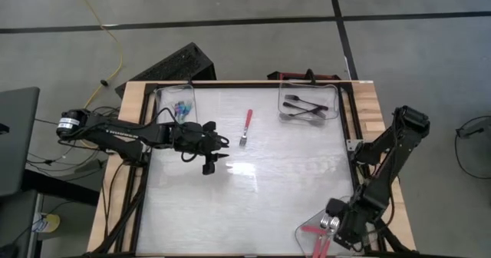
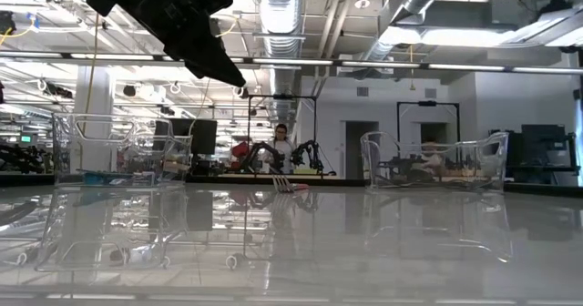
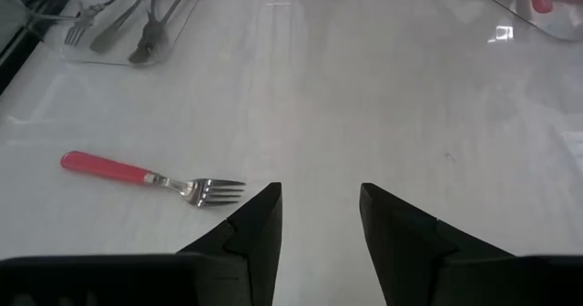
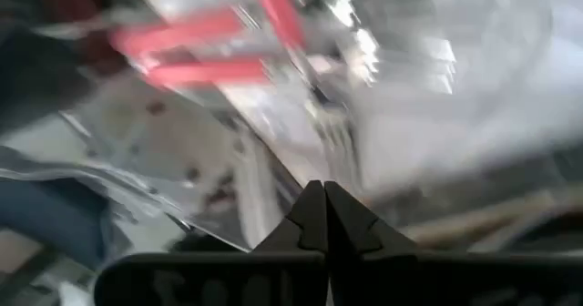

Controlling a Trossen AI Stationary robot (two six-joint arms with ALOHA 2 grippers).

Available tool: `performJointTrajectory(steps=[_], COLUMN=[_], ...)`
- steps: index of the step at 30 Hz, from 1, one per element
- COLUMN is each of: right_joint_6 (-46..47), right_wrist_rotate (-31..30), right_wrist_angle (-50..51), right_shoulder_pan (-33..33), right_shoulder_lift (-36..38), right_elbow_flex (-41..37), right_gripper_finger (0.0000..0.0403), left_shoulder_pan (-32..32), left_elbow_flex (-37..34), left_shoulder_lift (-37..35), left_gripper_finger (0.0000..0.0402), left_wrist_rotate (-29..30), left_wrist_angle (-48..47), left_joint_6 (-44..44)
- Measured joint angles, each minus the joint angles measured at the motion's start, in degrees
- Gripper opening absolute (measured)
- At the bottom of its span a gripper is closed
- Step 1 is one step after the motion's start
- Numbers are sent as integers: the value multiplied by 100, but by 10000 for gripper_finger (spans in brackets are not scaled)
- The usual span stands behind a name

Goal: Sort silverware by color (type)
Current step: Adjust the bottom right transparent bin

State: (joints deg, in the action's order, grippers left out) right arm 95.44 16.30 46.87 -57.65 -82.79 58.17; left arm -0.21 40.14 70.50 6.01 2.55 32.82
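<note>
Left gripper (image 3: 319,219) agape — one red fork (image 3: 150,176) beside — three trays.

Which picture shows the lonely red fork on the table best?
The left wrist view: the red fork lies whole, tines and handle clear. The high view shows it small. The low view shows it small and end-on. The right wrist view misses it.

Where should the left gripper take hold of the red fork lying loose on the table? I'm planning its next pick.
Probably the red fork's handle, from straight above: it lies flat and alone, thicker than the tines. The left gripper, open, hovers beside the tines.
</note>
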Motion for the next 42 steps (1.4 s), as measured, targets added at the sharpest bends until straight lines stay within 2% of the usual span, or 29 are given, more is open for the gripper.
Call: performJointTrajectory(steps=[3,10,13,18,31,42], right_joint_6=[-498,-1806,-2093,-2417,-2121,-1678], right_wrist_rotate=[-274,-275,-274,64,941,1401], right_wrist_angle=[-26,658,839,1393,1813,1833], right_shoulder_pan=[347,1083,1403,1708,1593,1412], right_shoulder_lift=[39,-288,-281,-264,-264,-257], right_elbow_flex=[91,88,34,-94,-525,-575], right_gripper_finger=[13,13,13,13,13,13], left_shoulder_pan=[37,55,55,53,53,53], left_elbow_flex=[-1,0,-2,-2,-2,-2], left_shoulder_lift=[0,0,0,0,0,0], left_gripper_finger=[135,135,135,135,135,135], left_wrist_rotate=[-2,-3,-8,-20,-19,-19], left_wrist_angle=[0,-1,-2,-9,-52,-54], left_joint_6=[2,11,22,42,-20,-66])
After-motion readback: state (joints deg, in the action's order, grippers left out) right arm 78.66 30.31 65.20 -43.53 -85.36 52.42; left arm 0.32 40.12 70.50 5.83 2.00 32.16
